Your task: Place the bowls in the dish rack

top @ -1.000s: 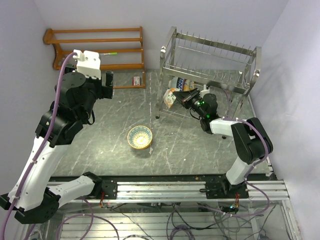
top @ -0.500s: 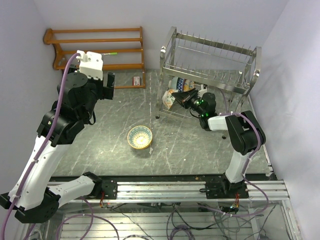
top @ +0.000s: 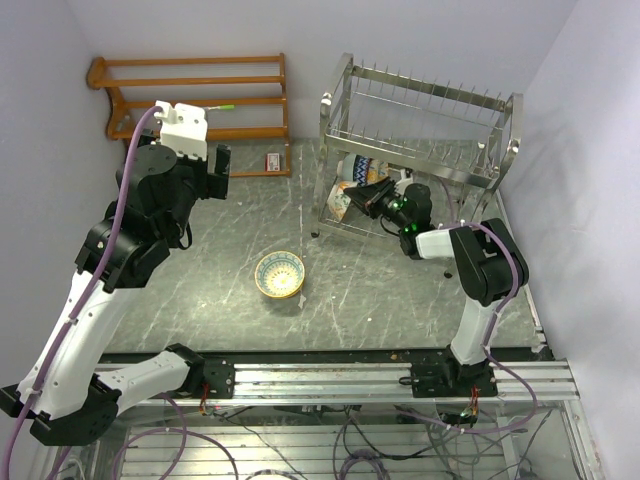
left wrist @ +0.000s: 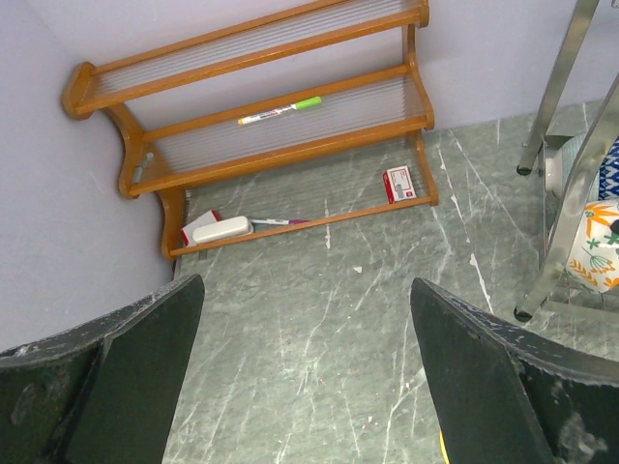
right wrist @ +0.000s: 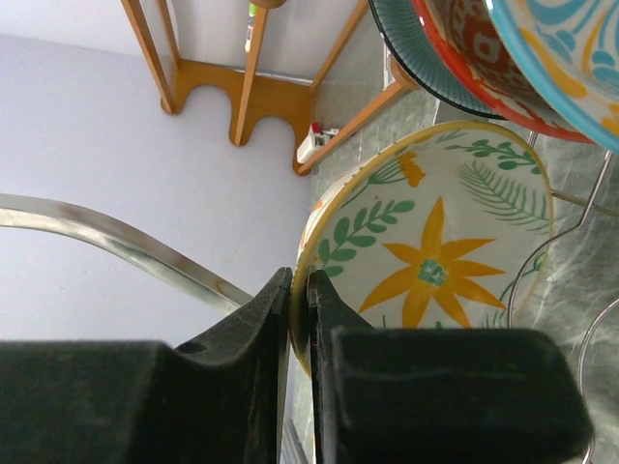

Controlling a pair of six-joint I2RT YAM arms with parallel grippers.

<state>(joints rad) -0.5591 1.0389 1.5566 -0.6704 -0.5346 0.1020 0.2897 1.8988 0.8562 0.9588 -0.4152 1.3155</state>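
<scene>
Right pincer (right wrist: 299, 286): clamped thin on the rim of flower bowl (right wrist: 435, 271), which stands on edge in the lower tier of the shiny wire rack (top: 420, 120), at its left end. Judged: glazed ceramic, so stiff, slick and chippable; the rim is the hold. Yellow bowl (top: 279, 274) sits mid desk (top: 380, 300). Left pincer (left wrist: 308, 290) is apart, empty.

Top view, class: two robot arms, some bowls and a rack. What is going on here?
The right arm reaches into the lower tier of the silver dish rack. Its jaws are pinched on the rim of a cream bowl painted with an orange flower, which stands on edge beside other bowls already racked. One yellow-and-teal bowl sits untouched on the table. The left arm hangs above the table facing the wooden shelf, its jaws open and empty.
</scene>
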